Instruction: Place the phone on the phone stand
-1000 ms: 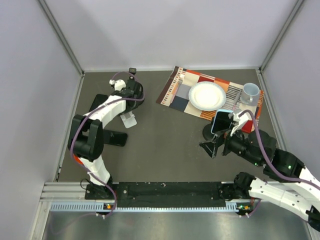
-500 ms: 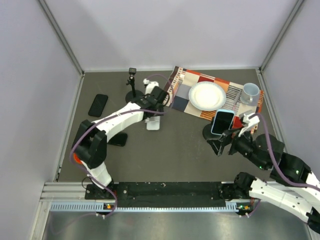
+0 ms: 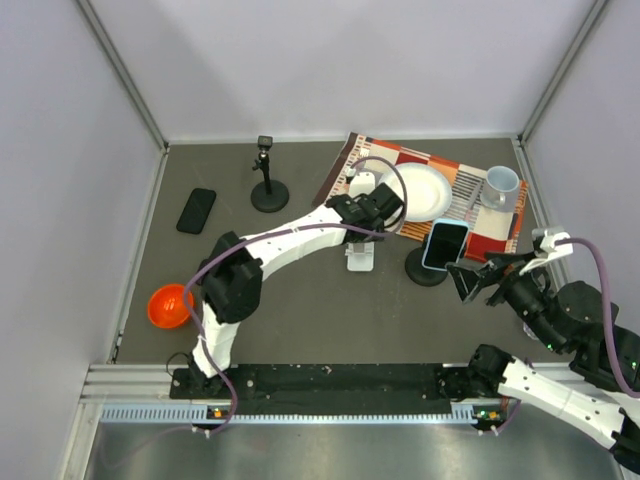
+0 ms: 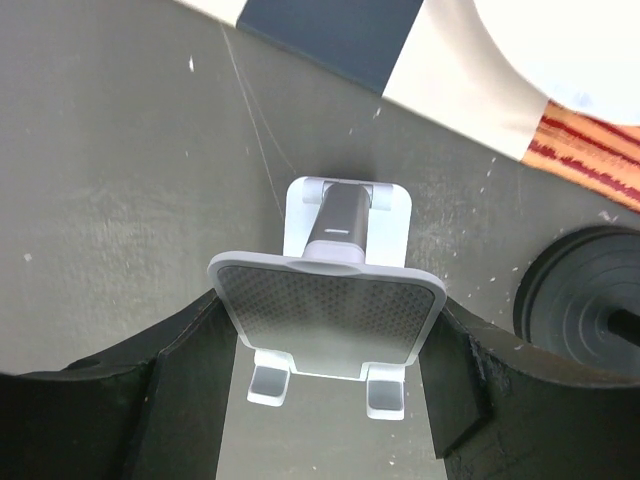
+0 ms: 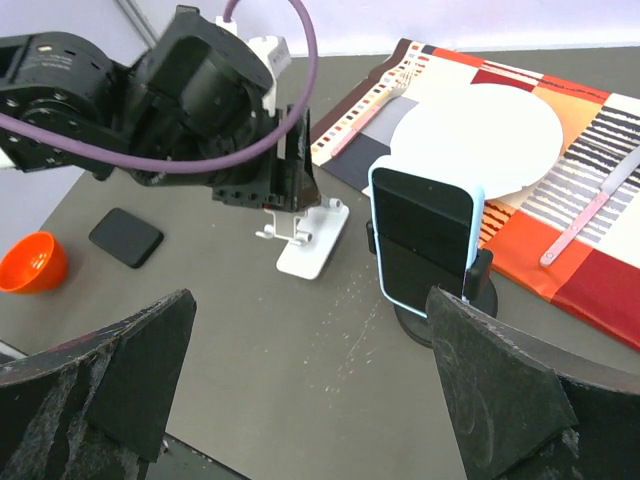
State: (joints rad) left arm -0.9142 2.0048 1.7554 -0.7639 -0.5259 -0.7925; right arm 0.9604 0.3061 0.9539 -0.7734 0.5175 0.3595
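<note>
The white phone stand (image 3: 360, 258) is held just above the dark table at mid-table. It also shows in the left wrist view (image 4: 330, 295) and the right wrist view (image 5: 310, 245). My left gripper (image 3: 366, 232) (image 4: 330, 335) is shut on the phone stand's back plate, one finger on each side. A phone in a light blue case (image 3: 445, 245) (image 5: 425, 240) stands upright in a black round-based holder (image 3: 422, 270). My right gripper (image 3: 478, 281) (image 5: 308, 300) is open and empty, just right of that phone and not touching it. A second, black phone (image 3: 196, 210) lies flat at far left.
A patterned placemat (image 3: 350, 175) at the back right carries a white plate (image 3: 413, 192) and a mug (image 3: 500, 185). A black pole with a round base (image 3: 268, 190) stands at the back left. An orange bowl (image 3: 168, 305) sits near left. Grey walls enclose the table.
My left gripper has carried the white stand from the left side rightward to mid-table. My right gripper has drawn back to the right, away from the blue-cased phone.
</note>
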